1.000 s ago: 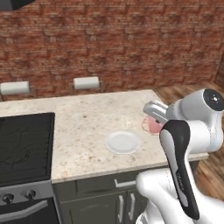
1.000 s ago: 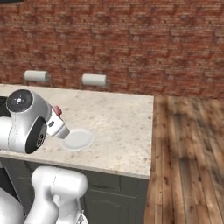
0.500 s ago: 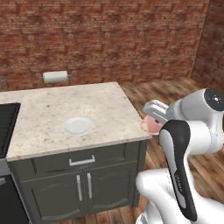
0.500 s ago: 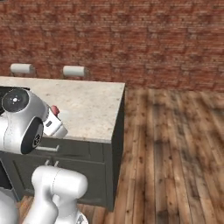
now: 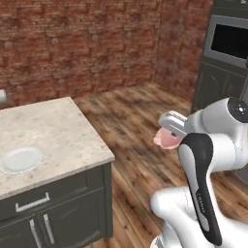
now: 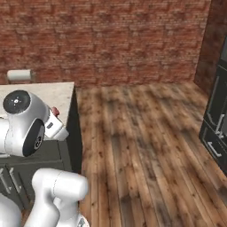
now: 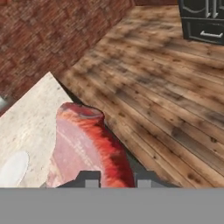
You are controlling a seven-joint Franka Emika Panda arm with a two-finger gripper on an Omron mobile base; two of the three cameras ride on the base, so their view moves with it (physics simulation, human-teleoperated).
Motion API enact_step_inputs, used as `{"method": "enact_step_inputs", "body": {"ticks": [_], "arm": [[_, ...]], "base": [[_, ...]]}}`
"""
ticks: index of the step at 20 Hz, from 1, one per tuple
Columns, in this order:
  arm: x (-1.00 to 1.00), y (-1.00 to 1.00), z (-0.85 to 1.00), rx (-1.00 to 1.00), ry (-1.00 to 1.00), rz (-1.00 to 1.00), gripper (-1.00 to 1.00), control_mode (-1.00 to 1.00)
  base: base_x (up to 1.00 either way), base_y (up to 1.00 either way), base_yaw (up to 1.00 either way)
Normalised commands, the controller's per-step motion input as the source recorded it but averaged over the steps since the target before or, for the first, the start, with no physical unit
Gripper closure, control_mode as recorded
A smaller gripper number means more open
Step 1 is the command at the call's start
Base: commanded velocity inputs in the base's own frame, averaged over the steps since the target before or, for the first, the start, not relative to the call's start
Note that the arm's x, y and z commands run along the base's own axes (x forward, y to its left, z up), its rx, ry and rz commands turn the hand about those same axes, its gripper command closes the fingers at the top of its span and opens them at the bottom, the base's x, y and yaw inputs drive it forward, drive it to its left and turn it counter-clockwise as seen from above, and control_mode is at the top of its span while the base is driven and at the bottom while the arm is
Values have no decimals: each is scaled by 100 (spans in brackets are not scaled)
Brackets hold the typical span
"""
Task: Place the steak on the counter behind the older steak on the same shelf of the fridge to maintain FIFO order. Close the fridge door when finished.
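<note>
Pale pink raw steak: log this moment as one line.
gripper: shut on pale pink raw steak | steak: lifted off beige speckled counter | white round plate: bare

The arm [image 5: 213, 145] is glossy white, built of rounded, bulging segments. A dark grey oval panel runs down one link, and a round dark cap with a small pale centre covers a joint.

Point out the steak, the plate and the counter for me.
steak [image 7: 81, 146]: hand view, middle of the pink slab.
plate [image 5: 20, 159]: left base view, its white centre.
counter [image 5: 63, 128]: left base view, bare speckled top.
</note>
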Motion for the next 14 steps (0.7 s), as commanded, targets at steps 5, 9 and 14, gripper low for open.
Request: {"method": "enact_step_inputs", "body": {"ticks": [5,9,14], "arm": [[0,0,0,0,0,0,100,100],[0,0,0,0,0,0,100,100],[0,0,0,0,0,0,100,100]], "base": [[3,-26,-53],[17,-27,-50],[12,-25,-54]]}}
